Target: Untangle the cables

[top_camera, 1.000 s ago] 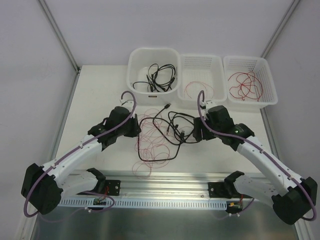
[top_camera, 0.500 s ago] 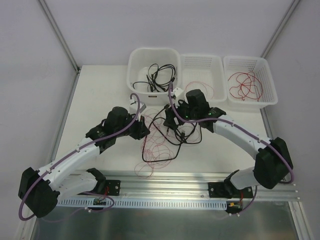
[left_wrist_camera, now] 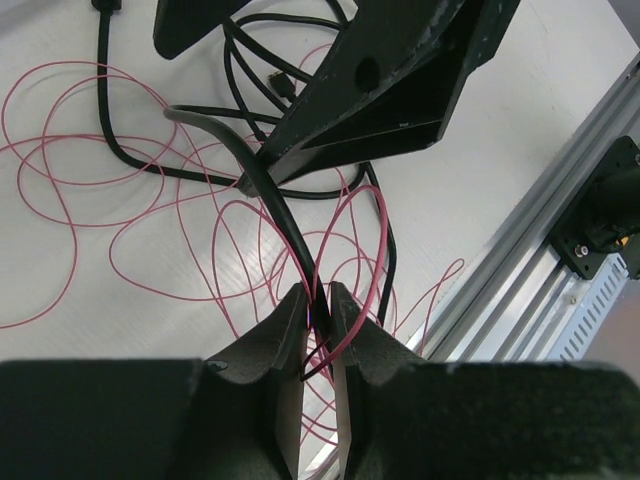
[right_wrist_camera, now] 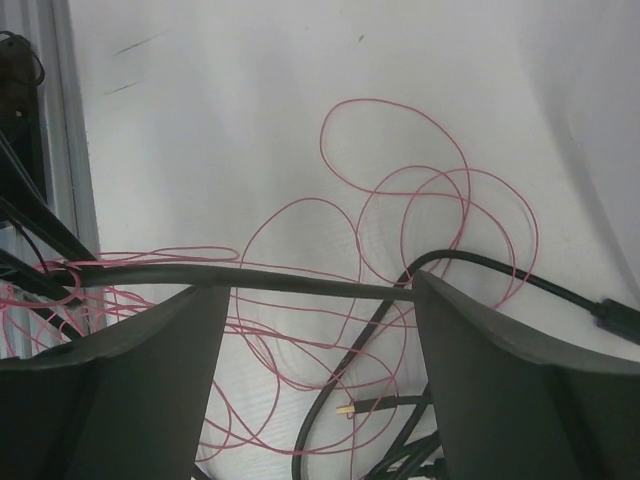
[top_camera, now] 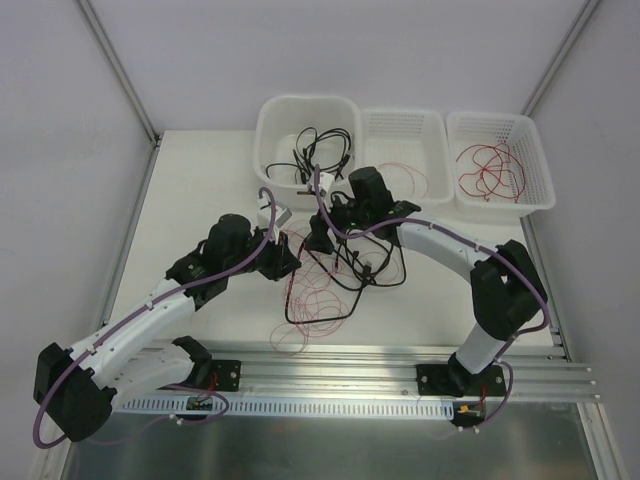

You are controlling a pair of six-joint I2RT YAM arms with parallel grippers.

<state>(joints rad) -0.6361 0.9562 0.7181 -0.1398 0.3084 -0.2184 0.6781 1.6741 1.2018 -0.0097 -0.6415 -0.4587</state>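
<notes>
A tangle of black cables [top_camera: 348, 265] and thin red wires [top_camera: 310, 302] lies in the middle of the table. My left gripper [top_camera: 288, 258] sits at the tangle's left edge. In the left wrist view it [left_wrist_camera: 318, 300] is shut on a black cable [left_wrist_camera: 268, 188], with a red wire [left_wrist_camera: 360, 270] caught between the fingers too. That cable rises taut toward my right gripper [top_camera: 318, 238]. In the right wrist view the right gripper [right_wrist_camera: 320, 292] is open wide, and the black cable [right_wrist_camera: 290, 281] spans across between its fingers above the red loops [right_wrist_camera: 400, 200].
Three white containers stand at the back: a bin [top_camera: 268, 150] with black cables, a basket [top_camera: 372, 135] with a red wire, and a basket [top_camera: 535, 170] with red wires. An aluminium rail [top_camera: 330, 365] runs along the near edge. A loose plug end [right_wrist_camera: 352, 408] lies under the right gripper.
My right arm has swung left across the tangle and now sits close to my left gripper. The left gripper has shifted slightly right, still holding the black cable.
</notes>
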